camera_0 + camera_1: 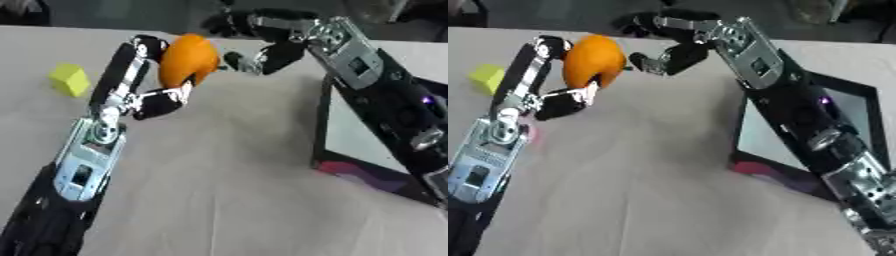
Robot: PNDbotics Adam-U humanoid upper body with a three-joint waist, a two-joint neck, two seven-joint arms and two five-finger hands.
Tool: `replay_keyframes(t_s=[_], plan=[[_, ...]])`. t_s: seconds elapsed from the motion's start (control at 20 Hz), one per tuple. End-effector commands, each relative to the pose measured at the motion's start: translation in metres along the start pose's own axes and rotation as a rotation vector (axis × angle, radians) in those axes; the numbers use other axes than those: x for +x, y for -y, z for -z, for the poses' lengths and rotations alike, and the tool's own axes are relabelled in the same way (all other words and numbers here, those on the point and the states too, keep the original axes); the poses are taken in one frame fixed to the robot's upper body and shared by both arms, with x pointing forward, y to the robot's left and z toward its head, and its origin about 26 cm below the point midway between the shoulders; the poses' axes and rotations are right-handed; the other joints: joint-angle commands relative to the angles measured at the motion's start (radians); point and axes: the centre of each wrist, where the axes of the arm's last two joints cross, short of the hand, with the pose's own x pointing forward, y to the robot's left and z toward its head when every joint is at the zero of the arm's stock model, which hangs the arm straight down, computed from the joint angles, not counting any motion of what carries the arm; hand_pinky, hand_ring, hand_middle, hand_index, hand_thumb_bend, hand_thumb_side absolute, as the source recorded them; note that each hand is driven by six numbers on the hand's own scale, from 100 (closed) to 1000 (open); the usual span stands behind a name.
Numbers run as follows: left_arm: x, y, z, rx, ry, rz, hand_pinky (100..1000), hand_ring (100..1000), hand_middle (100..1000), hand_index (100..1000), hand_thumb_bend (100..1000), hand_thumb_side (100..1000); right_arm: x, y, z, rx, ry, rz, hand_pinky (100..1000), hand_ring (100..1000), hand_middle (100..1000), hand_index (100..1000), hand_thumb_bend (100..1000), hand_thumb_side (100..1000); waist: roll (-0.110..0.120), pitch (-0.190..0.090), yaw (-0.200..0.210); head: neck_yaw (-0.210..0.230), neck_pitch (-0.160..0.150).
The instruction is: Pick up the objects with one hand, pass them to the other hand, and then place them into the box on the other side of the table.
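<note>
Left hand (144, 82), fingers curling round the round orange fruit (186, 59), is lifting it beside the yellow cube (69, 79) toward the right hand (262, 42), fingers spread, handover pending, black box (350, 135) drop next.

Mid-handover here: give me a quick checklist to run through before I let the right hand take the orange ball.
1. Left hand curled round the round orange ball, ball held off the table: ok.
2. Right hand open beside the ball, fingers spread toward it: ok.
3. Right hand touching the ball yet: cannot tell; a narrow gap seems to show.
4. Black-rimmed box on the right side, with a pale floor: ok, though the right arm crosses over it.
5. Yellow cube lying on the table, away from both hands: ok.
</note>
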Motion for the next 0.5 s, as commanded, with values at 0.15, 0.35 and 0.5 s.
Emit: replay_keyframes(t_s=[0.15,0.35,0.5], plan=[[0.0098,0.0007,0.0063,0.006,0.038,-0.012,734,476,395,478,105,100,0.0076,0.0100,0.0036,0.001,0.017,-0.033,1000,1000,984,997,100,471,-0.006,-0.022,0.001,-0.005,-0.007],[0.0091,0.0042,0.0071,0.007,0.030,-0.017,735,475,394,478,102,100,0.0085,0.0085,0.0054,0.017,0.024,-0.033,1000,1000,987,1000,100,501,-0.008,-0.020,0.001,-0.006,-0.005],[0.0065,0.0060,0.0068,0.005,0.018,-0.014,734,475,394,478,105,100,0.0094,0.0081,0.0059,0.038,0.030,-0.030,1000,1000,991,1000,100,512,-0.009,-0.019,0.001,-0.007,-0.002]])
